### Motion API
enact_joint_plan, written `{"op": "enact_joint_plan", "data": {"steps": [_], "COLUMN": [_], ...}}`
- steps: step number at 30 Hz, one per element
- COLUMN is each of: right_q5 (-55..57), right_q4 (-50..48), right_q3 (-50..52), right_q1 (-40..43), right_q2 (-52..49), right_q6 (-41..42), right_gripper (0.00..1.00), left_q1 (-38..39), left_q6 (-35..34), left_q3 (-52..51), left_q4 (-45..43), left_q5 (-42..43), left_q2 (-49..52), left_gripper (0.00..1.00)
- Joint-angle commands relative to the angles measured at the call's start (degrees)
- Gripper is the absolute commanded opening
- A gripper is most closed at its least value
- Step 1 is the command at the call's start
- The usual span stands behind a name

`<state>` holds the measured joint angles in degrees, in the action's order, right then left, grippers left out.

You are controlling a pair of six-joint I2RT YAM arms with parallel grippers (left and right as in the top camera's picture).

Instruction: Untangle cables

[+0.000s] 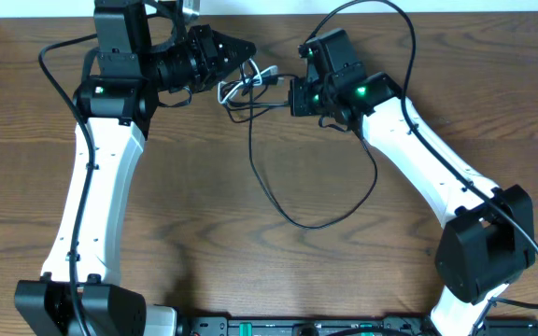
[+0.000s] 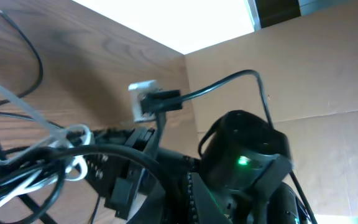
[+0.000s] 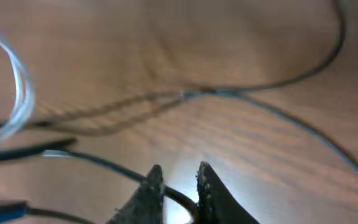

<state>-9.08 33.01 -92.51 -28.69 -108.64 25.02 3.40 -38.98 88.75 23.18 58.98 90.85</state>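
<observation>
The cables form a small knot of white and black cords at the back of the table, between my two grippers. One long black cable loops from it toward the table's middle. My left gripper is shut at the knot's top; the left wrist view shows white cords and black cords bunched close, and the right arm's silver wrist camera beyond. My right gripper is at the knot's right side. In the right wrist view my right gripper has its jaws narrowed onto a black cable.
Thicker black wires arc over the right arm. A cardboard wall stands behind the table. A black bar runs along the front edge between the arm bases. The wooden table spreads in front of the knot.
</observation>
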Motion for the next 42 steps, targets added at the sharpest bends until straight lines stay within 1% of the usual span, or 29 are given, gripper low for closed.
{"op": "enact_joint_plan", "data": {"steps": [1, 2, 5, 6, 8, 9, 11, 14, 15, 17, 19, 21, 22, 24, 28, 32, 35, 36, 37, 39, 41, 42], "right_q5": [1.0, 1.0, 1.0, 1.0, 1.0, 1.0, 1.0, 1.0, 1.0, 1.9, 5.0, 10.2, 12.7, 16.3, 16.6, 15.4, 11.9, 9.8, 4.5, -1.6, -5.2, -5.8], "right_q4": [-3.2, -3.7, -3.9, -3.9, -4.2, -5.1, -6.7, -9.5, -10.6, -12.3, -12.6, -10.7, -9.4, -6.2, 0.3, 7.1, 12.1, 13.6, 16.0, 18.3, 20.3, 21.3], "right_q3": [-0.4, -0.4, -0.4, -0.4, -0.4, -0.4, -0.4, -0.4, -0.4, -0.4, -0.4, -0.4, -0.4, -0.4, -0.4, -0.4, -0.4, -0.4, -0.4, -0.4, -0.4, -0.4], "right_q1": [-0.1, -0.1, 0.2, 0.2, 0.3, 0.3, 0.3, 0.3, 0.3, 0.3, 0.3, 0.6, 0.9, 2.2, 6.6, 12.6, 17.8, 19.7, 22.8, 25.7, 27.9, 28.7], "right_q2": [1.3, 1.3, 1.3, 1.3, 1.3, 1.3, 1.3, 1.1, 1.0, 0.6, 0.2, 0.2, 0.2, 0.3, 0.6, 1.7, 2.6, 2.7, 2.8, 2.8, 2.8, 2.8], "right_q6": [-1.9, -2.0, -2.8, -3.2, -4.7, -5.8, -6.9, -7.1, -7.1, -7.1, -6.6, -5.2, -4.1, -2.9, -2.4, -1.7, -2.0, -3.1, -5.7, -9.0, -11.1, -11.7], "right_gripper": [0.04, 0.01, 0.01, 0.03, 0.19, 0.37, 0.43, 0.45, 0.44, 0.37, 0.23, 0.07, 0.01, 0.01, 0.01, 0.01, 0.01, 0.01, 0.01, 0.01, 0.01, 0.01], "left_q1": [-0.1, -0.1, -0.1, -0.1, -0.1, -0.1, -0.1, -0.1, -0.1, -0.1, -0.1, -0.1, -0.2, -0.6, -2.5, -5.2, -6.9, -7.2, -7.8, -8.1, -8.2, -8.2], "left_q6": [0.8, 0.8, 0.8, 0.8, 0.8, 0.7, -0.9, -6.0, -7.5, -10.0, -11.1, -11.1, -11.1, -9.4, -3.0, 2.6, 7.5, 8.9, 11.3, 13.3, 14.4, 15.8], "left_q3": [0.9, 0.9, 0.9, 0.9, 0.9, 0.9, 0.9, 0.9, 0.9, 0.9, 0.9, 0.9, 0.9, 0.9, 0.9, 0.9, 0.9, 0.9, 0.9, 0.9, 0.9, 0.9], "left_q4": [-0.1, -0.1, -0.1, -0.1, -0.2, -0.1, -0.1, -0.2, -0.2, -0.2, -0.2, -0.2, -0.2, -0.2, 0.3, 5.1, 10.5, 12.2, 16.5, 20.0, 23.3, 24.7], "left_q5": [0.3, 0.3, 0.3, 0.3, 0.3, 0.3, 0.3, 0.3, 0.5, 1.0, 1.4, 1.4, 1.4, 1.2, -3.0, -13.8, -22.9, -25.7, -32.8, -38.9, -44.3, -45.7], "left_q2": [-1.0, -1.0, -1.0, -1.0, -1.0, -1.0, -1.0, -1.0, -1.0, -1.0, -1.0, -1.0, -1.0, -1.0, -1.0, -1.0, -1.0, -1.0, -1.0, -1.0, -1.0, -1.0], "left_gripper": [0.08, 0.07, 0.08, 0.08, 0.07, 0.08, 0.07, 0.07, 0.07, 0.08, 0.08, 0.07, 0.07, 0.07, 0.08, 0.07, 0.08, 0.08, 0.08, 0.08, 0.07, 0.07]}}
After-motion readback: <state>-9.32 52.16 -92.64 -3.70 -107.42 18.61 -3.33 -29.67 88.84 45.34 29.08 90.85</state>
